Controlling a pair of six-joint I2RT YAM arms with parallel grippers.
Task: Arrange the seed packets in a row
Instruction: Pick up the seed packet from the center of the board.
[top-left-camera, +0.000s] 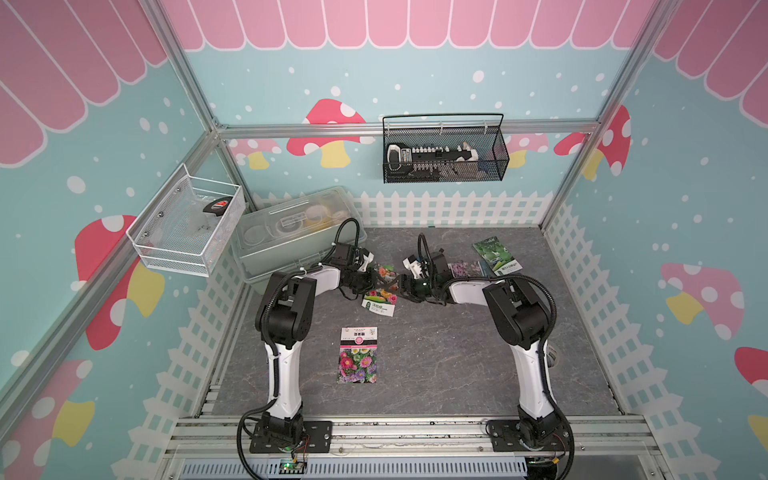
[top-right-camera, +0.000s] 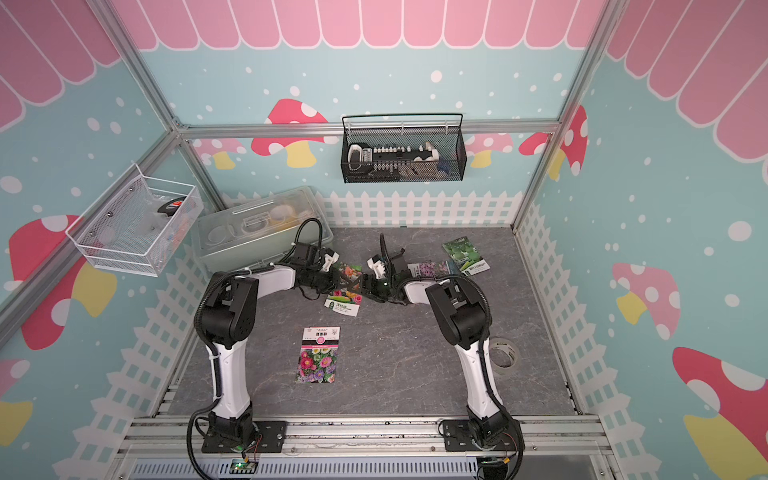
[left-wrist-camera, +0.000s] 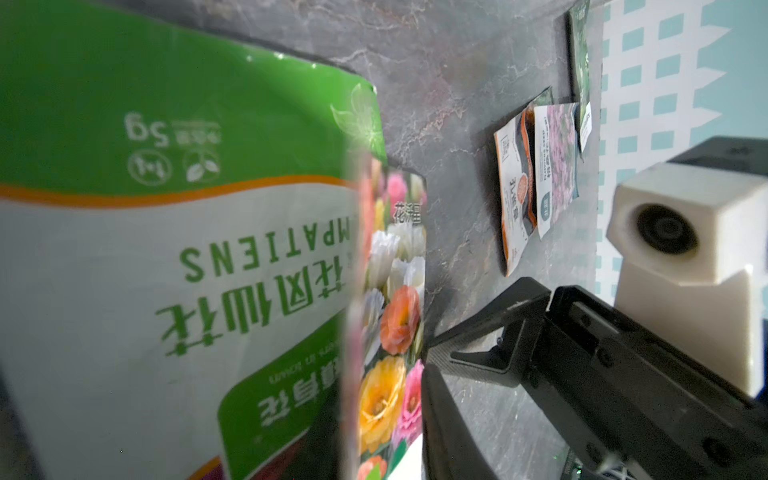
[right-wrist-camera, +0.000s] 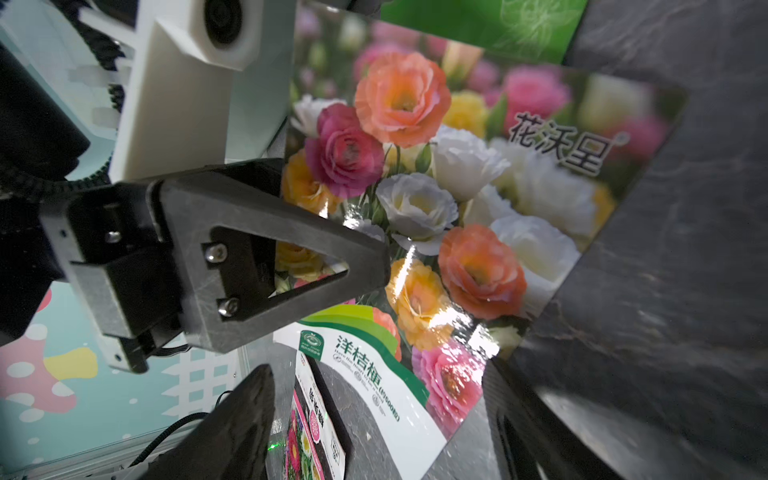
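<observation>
Green impatiens packet (left-wrist-camera: 166, 249) mid-table, overlapping lisianthus packet (top-left-camera: 379, 301), whose long axis runs about 12–6. Left gripper (top-left-camera: 380, 284) looks pinched on its edge from 9; right gripper (right-wrist-camera: 378, 370) spread over lisianthus from 3, crowding. Mixed-flower packet (top-left-camera: 358, 356) at 6, gourd packet (top-left-camera: 496, 255) at 2.

Bin (top-left-camera: 274, 257) rear left; front packet (top-left-camera: 358, 355) centre; tape roll (top-right-camera: 503, 357) right.

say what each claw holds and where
The left claw seems to pinch the orange-and-white flower packet by its long side edge; right claw holds nothing.
</observation>
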